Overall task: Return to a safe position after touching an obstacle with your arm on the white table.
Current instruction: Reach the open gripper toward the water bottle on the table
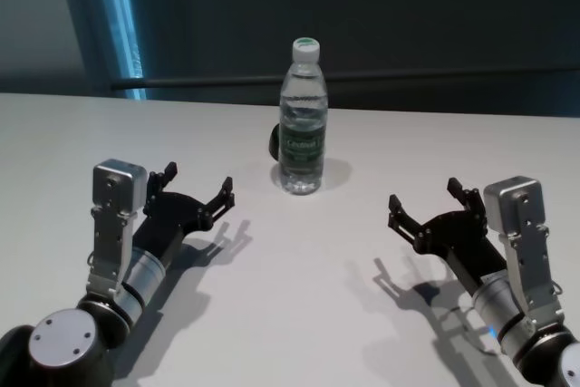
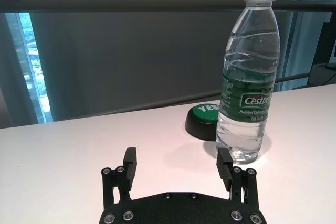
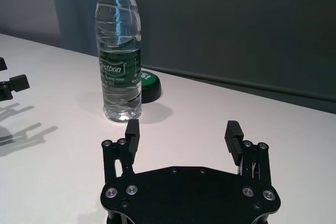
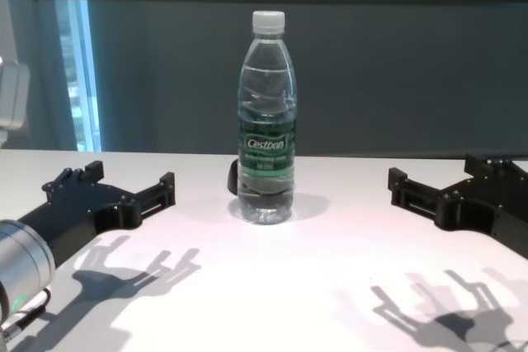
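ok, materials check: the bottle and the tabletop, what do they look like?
Bottle: clear thin plastic by the look, glossy, ribbed walls you can see through, white screw cap, dark green printed label. Table: smooth white top, matte to slightly satin; it takes crisp gripper shadows with soft glare. Laminate or painted board, can't say which.

- The black two-fingered left gripper (image 1: 198, 187) hovers low with its fingers spread wide, on a silver-and-black forearm angled forward and inward.
- The matching black right gripper (image 1: 433, 203) mirrors it, fingers likewise apart.

Clear capped bottle (image 1: 303, 120) upright (green label) on white table (image 1: 299, 287)
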